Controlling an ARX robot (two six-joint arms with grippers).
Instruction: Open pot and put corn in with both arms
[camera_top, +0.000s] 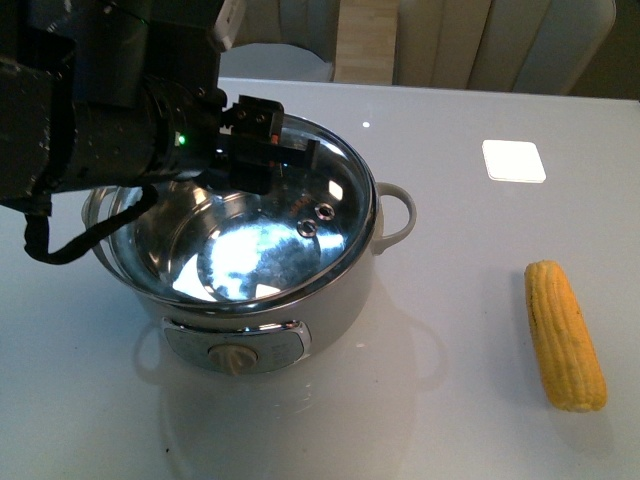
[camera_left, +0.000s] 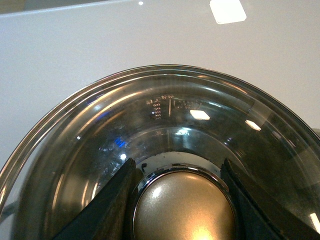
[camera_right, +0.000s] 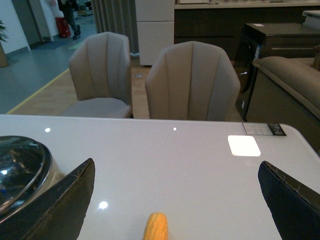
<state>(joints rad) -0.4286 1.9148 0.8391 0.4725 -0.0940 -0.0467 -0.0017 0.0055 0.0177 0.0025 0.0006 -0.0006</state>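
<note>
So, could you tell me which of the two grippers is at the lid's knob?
The left gripper: its fingers flank the metal knob of the glass lid. The right gripper hangs open over the table, near the corn.

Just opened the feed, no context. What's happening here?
The left gripper is closed around the rounded metal knob of the round glass lid with steel rim. The lid sits over the cream-grey electric pot, and it is hard to tell whether it is clear of the rim. The right gripper is open and empty above the white table. The yellow corn cob lies on the table ahead of it, to the right of the pot and apart from it. No corn is in the pot yet.
</note>
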